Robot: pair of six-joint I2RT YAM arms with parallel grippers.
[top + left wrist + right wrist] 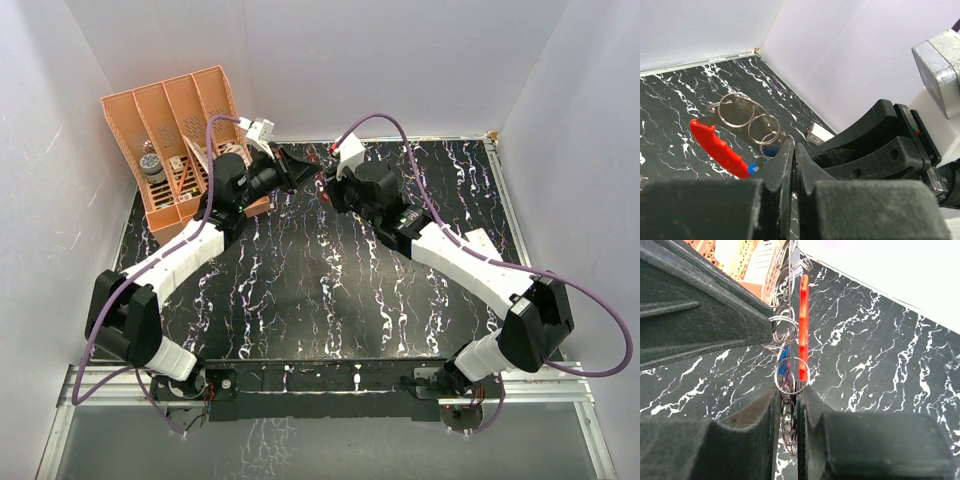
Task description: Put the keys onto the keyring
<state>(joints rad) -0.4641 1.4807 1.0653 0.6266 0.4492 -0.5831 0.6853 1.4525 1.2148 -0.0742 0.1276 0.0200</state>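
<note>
One black table (320, 290), veined in white like marble, filled the floor of the booth, and plain white walls (400, 60) closed it in on three sides. One orange rack (165, 110) with upright slots stood at the far left corner, against the wall.

Two arms reached in and met over the far middle of the table, and two purple cables (600, 310) looped off them. Two grippers came nose to nose there, and look at that, both were on the same catch. The left gripper (792, 150) had its fingers pressed fully together at the near end of the bunch. The right gripper (797, 390) was down to a narrow slit, with the wire rings running straight between its fingers.

One keyring (720, 147), its red loop bright against the dark top, hung off the table between the two grippers. At least three steel rings (737, 110) overlapped beside the loop. One blue key (771, 150) peeked out right at the left fingertips. The red key could not be told apart from the red loop.
</note>
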